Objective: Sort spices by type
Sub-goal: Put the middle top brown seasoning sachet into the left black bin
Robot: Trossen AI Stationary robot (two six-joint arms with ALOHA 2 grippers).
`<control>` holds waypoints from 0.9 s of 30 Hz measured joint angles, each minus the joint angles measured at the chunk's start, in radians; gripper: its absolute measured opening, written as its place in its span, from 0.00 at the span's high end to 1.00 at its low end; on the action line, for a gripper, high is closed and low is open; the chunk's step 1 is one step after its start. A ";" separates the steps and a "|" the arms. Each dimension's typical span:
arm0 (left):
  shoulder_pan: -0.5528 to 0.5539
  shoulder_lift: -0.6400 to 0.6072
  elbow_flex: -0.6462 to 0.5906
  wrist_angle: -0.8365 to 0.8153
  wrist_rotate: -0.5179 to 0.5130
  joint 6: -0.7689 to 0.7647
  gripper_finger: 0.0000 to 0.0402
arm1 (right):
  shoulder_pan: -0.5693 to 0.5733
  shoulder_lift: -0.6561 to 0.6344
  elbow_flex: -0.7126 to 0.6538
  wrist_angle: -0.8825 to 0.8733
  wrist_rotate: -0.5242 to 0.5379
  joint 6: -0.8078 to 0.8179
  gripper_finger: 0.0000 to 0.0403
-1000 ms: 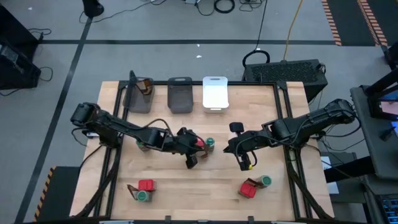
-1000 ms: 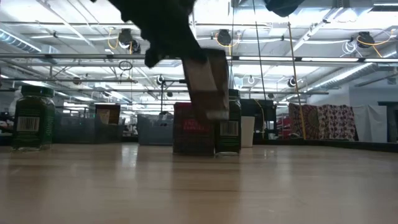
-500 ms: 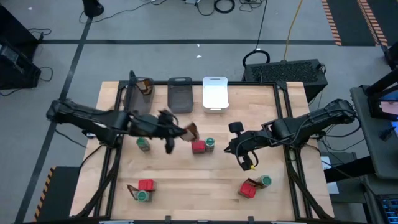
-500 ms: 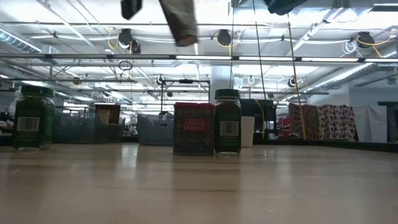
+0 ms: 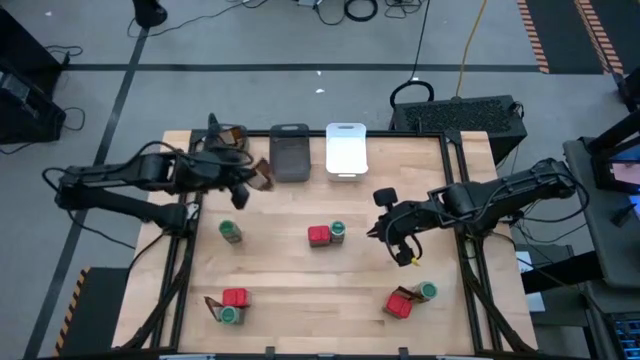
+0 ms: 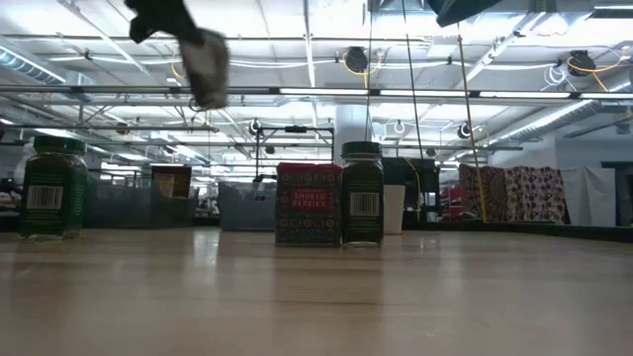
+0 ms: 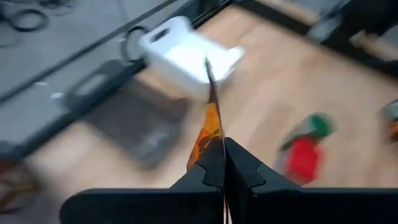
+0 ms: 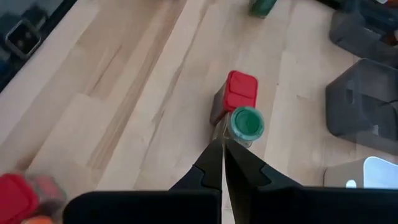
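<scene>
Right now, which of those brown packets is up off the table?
The brown packet pinched in the left hand, near the dark bins; the other packets lie on the table or in a bin.

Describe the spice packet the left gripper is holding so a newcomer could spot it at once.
Start at the row of three bins along the table's far edge, two dark grey and one white. Between the two grey ones, the left gripper is shut on a flat brown packet, held in the air. It is the only spice off the table; the other packets lie by red tins near the front or in the leftmost grey bin.
</scene>
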 joint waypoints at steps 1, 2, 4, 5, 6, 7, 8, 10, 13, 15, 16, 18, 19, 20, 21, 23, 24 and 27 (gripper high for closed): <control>0.030 -0.012 0.000 -0.023 0.000 0.056 1.00 | -0.005 0.001 0.000 0.013 0.003 0.020 1.00; 0.061 -0.021 0.000 -0.048 0.000 0.120 1.00 | -0.012 0.007 0.000 0.033 0.006 0.045 1.00; 0.125 -0.036 0.000 -0.085 0.000 0.246 1.00 | -0.026 0.017 0.000 0.083 0.011 0.111 1.00; 0.162 -0.042 0.000 -0.099 0.000 0.309 1.00 | -0.031 0.023 0.000 0.108 0.012 0.149 1.00; 0.197 -0.046 0.000 -0.115 0.003 0.371 1.00 | -0.037 0.029 0.000 0.140 0.012 0.186 1.00; 0.234 -0.049 0.000 -0.134 0.014 0.433 1.00 | -0.043 0.035 0.000 0.182 0.012 0.217 1.00; 0.271 -0.051 0.000 -0.152 0.024 0.492 1.00 | -0.047 0.040 0.000 0.216 0.011 0.243 1.00; 0.341 -0.050 0.000 -0.186 0.041 0.606 1.00 | -0.053 0.057 0.000 0.264 0.011 0.277 1.00; 0.442 -0.041 0.000 -0.214 0.045 0.748 1.00 | -0.057 0.074 0.000 0.316 0.011 0.312 1.00; 0.505 -0.034 0.000 -0.207 0.054 0.815 1.00 | -0.058 0.084 0.000 0.340 0.011 0.338 1.00; 0.534 -0.030 0.000 -0.199 0.066 0.845 1.00 | -0.058 0.089 0.000 0.346 0.012 0.354 1.00; 0.589 -0.017 0.000 -0.196 0.093 0.888 1.00 | -0.058 0.106 0.000 0.359 0.029 0.388 1.00; 0.613 -0.008 0.000 -0.197 0.109 0.899 1.00 | -0.058 0.111 0.000 0.364 0.036 0.404 1.00; 0.634 0.002 0.000 -0.198 0.124 0.907 1.00 | -0.058 0.120 0.000 0.369 0.045 0.418 1.00; 0.652 0.013 0.000 -0.199 0.134 0.912 1.00 | -0.058 0.127 0.000 0.380 0.051 0.431 1.00; 0.681 0.037 0.000 -0.198 0.139 0.913 1.00 | -0.058 0.140 0.000 0.384 0.053 0.450 1.00; 0.693 0.050 0.000 -0.197 0.141 0.914 1.00 | -0.058 0.146 0.000 0.384 0.053 0.461 1.00; 0.729 0.093 0.000 -0.194 0.140 0.914 1.00 | -0.058 0.162 0.000 0.384 0.053 0.474 1.00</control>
